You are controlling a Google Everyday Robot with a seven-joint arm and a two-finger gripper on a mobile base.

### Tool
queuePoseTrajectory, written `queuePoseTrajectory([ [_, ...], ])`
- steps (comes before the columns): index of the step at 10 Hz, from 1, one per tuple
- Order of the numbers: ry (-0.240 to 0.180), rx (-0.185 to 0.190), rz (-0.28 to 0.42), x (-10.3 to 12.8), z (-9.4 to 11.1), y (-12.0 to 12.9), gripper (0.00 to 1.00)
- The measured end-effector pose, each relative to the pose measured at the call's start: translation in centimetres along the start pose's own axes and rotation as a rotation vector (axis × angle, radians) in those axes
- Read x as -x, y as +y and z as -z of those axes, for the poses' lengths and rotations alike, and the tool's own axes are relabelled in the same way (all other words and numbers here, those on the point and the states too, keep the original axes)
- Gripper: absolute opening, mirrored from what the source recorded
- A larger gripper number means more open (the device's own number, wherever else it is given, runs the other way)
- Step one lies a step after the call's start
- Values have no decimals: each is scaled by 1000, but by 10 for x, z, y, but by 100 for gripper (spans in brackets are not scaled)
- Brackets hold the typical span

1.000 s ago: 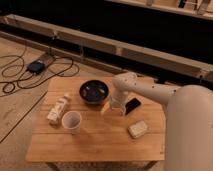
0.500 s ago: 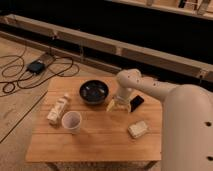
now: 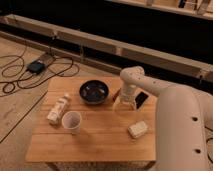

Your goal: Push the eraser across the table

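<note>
The counter (image 3: 95,137) is carrying 1 dark bowl (image 3: 93,92), 1 white cup (image 3: 71,121), 1 bottle (image 3: 58,109) and 1 whitish block (image 3: 137,129). The gripper (image 3: 126,103) is hovering just right of the bowl; it is open. The eraser (image 3: 142,99) is lying immediately right of the gripper.

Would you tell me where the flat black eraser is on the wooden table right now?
The flat black rectangular eraser lies near the right edge of the light wooden plank table, just right of the robot's hand, with the whitish block nearer the camera.
</note>
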Motion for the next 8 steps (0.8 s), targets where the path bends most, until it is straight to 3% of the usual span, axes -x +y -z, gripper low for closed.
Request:
queuePoseTrajectory([
  [5, 36, 77, -11, -42, 14, 35, 80],
  [8, 62, 90, -15, -56, 21, 39, 80],
])
